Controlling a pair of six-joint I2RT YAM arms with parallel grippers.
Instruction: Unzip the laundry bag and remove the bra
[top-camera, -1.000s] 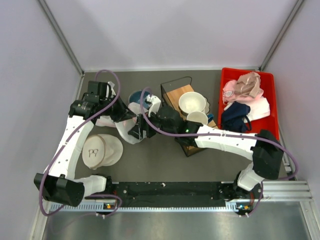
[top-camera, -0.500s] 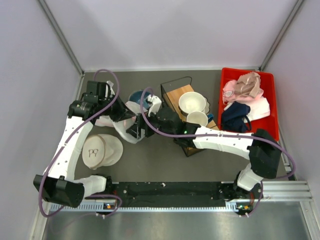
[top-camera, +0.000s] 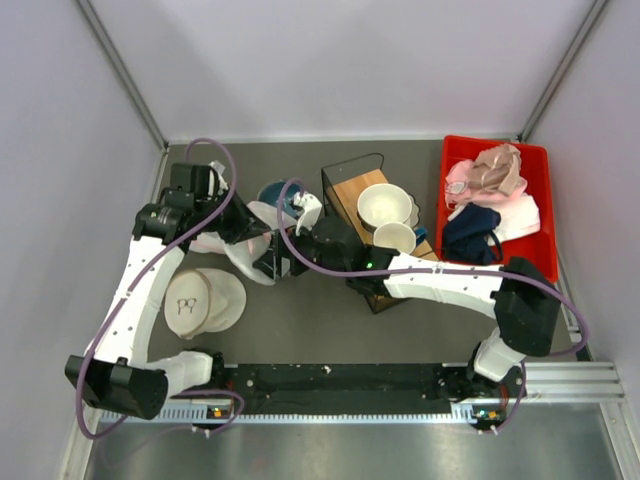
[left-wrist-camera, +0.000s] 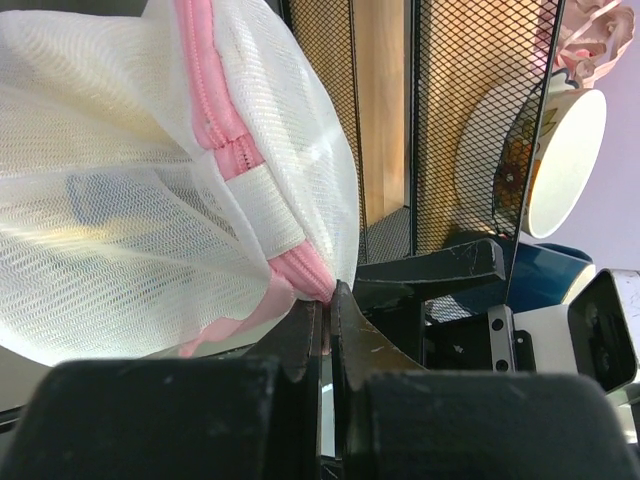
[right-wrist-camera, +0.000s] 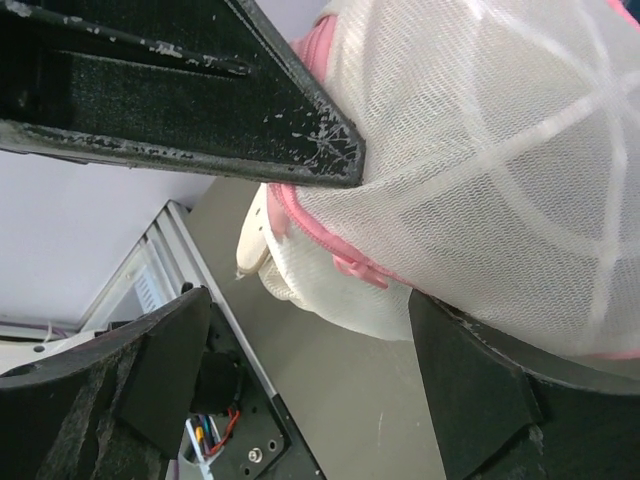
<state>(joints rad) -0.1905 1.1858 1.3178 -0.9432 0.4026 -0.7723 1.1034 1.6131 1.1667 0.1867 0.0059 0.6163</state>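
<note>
The laundry bag (left-wrist-camera: 150, 190) is a white mesh dome with pink zipper trim, held up off the table between the two arms (top-camera: 243, 266). My left gripper (left-wrist-camera: 327, 305) is shut on the pink trim at the bag's lower edge; in the top view it (top-camera: 256, 240) sits just behind the right one. My right gripper (right-wrist-camera: 310, 385) stands open under the bag (right-wrist-camera: 480, 170), its fingers (right-wrist-camera: 150, 370) wide apart with white fabric and table between them. The pink zipper pull (right-wrist-camera: 362, 266) hangs just above that gap. The bra is hidden.
A flat round white bag (top-camera: 205, 298) with a dark mark lies at the front left. A black wire rack (top-camera: 350, 180) with a wooden board and pale bowls stands right of the bag. A blue bowl (top-camera: 275, 192) is behind it. A red bin (top-camera: 452, 160) of clothes is at far right.
My right gripper's jaws have spread wider and it has shifted a little left, closer under the bag. The left gripper keeps its hold on the trim.
</note>
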